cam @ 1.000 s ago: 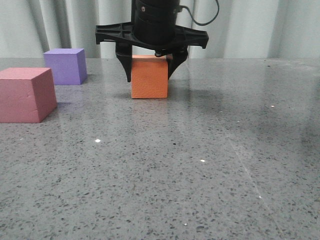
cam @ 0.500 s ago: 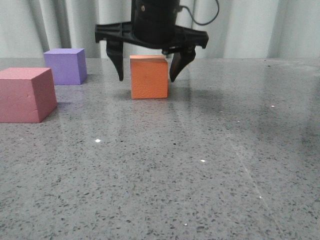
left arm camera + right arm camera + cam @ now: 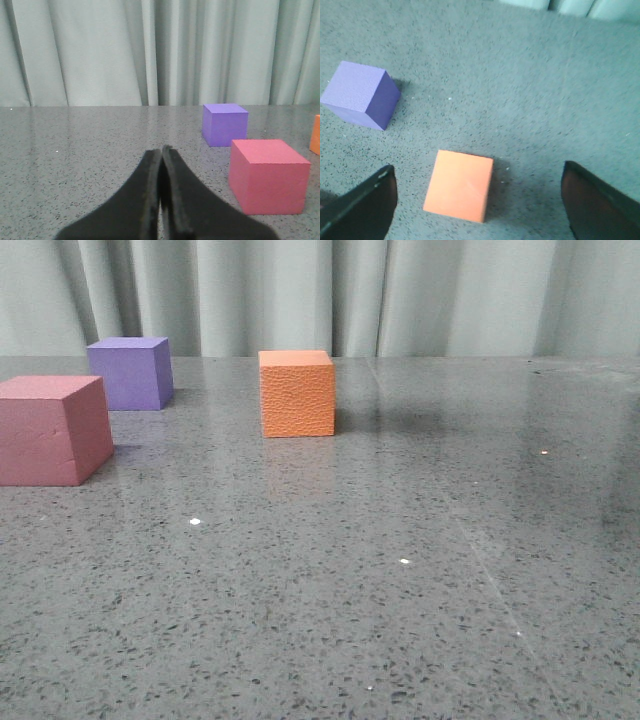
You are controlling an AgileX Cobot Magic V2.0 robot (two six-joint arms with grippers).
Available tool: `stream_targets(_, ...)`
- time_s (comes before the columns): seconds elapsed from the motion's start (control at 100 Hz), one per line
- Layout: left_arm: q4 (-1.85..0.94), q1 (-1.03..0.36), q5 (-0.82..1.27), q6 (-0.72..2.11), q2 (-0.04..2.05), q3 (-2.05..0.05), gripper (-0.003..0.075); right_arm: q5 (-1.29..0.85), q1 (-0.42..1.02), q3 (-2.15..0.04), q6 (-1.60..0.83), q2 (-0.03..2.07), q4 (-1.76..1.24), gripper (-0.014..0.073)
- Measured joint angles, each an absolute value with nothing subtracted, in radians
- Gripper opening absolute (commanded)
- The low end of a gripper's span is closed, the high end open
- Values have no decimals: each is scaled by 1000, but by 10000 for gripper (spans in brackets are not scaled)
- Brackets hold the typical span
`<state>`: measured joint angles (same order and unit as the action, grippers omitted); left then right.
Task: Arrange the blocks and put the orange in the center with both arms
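The orange pebbled cube (image 3: 297, 393) stands on the grey table (image 3: 400, 570), right of the purple cube (image 3: 129, 372) and the pinkish-red cube (image 3: 52, 429). No gripper shows in the front view. In the right wrist view my right gripper (image 3: 478, 200) is wide open, high above the orange cube (image 3: 459, 185), which lies free between the fingers (image 3: 365, 205); the purple cube (image 3: 362, 94) lies apart. In the left wrist view my left gripper (image 3: 161, 152) is shut and empty, low over the table, with the pinkish-red cube (image 3: 267, 175), the purple cube (image 3: 224, 124) and a sliver of the orange cube (image 3: 315, 141) to its side.
A pale grey-green curtain (image 3: 330, 295) hangs behind the table's far edge. The speckled grey tabletop stretches wide to the right of the orange cube and toward the front.
My right gripper opened off the orange cube and rose out of the front view. The orange cube stays where it was set down.
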<state>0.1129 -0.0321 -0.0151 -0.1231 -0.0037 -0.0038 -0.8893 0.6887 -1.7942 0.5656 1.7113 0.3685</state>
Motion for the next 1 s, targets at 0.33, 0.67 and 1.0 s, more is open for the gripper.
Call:
stream_targets(0.33, 113, -32, -15, -123, -4, -4, -19, -822, 574, -1439, 535, 1423, 409, 652)
stream_targets(0.67, 113, -32, -15, -123, -4, -4, -19, -757, 379, -966, 535, 958, 417, 652)
stream_targets(1.0, 113, -32, -15, -123, -4, -4, -19, -797, 348, -738, 535, 610, 419, 635)
